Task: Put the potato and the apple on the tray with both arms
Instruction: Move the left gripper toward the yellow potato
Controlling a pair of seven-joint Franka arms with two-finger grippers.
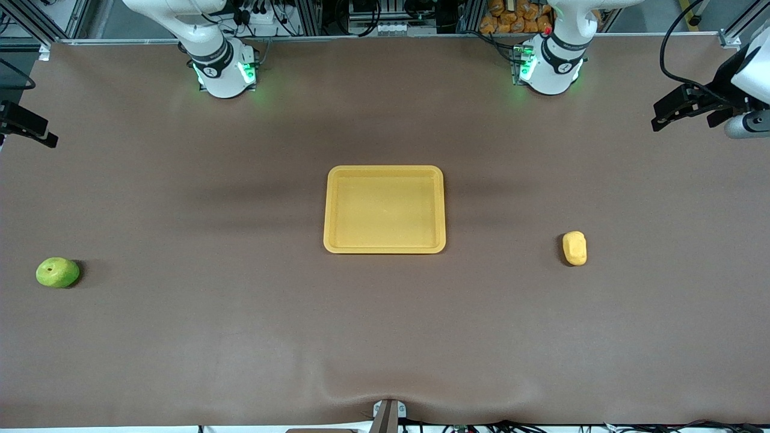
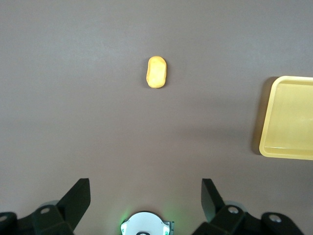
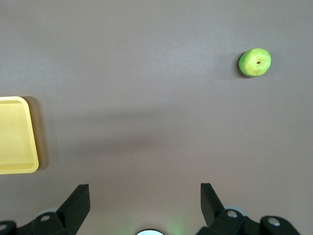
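Observation:
The yellow tray [image 1: 385, 246] lies in the middle of the table with nothing on it. The yellow-orange potato [image 1: 574, 248] rests on the table toward the left arm's end, and the left wrist view shows the potato [image 2: 157, 72] and an edge of the tray [image 2: 266, 122]. The green apple [image 1: 58, 272] lies near the right arm's end, and the right wrist view has the apple [image 3: 255, 62] stem dimple up. My left gripper [image 2: 145, 192] hangs open and high over the table's left-arm end [image 1: 677, 114]. My right gripper [image 3: 145, 193] hangs open, high at the right-arm end [image 1: 30, 126]. Neither holds anything.
The brown table mat [image 1: 385, 337] has a raised crease at its edge nearest the front camera. The two arm bases [image 1: 225, 75] stand along the edge farthest from that camera. Shelving and cables sit past that edge.

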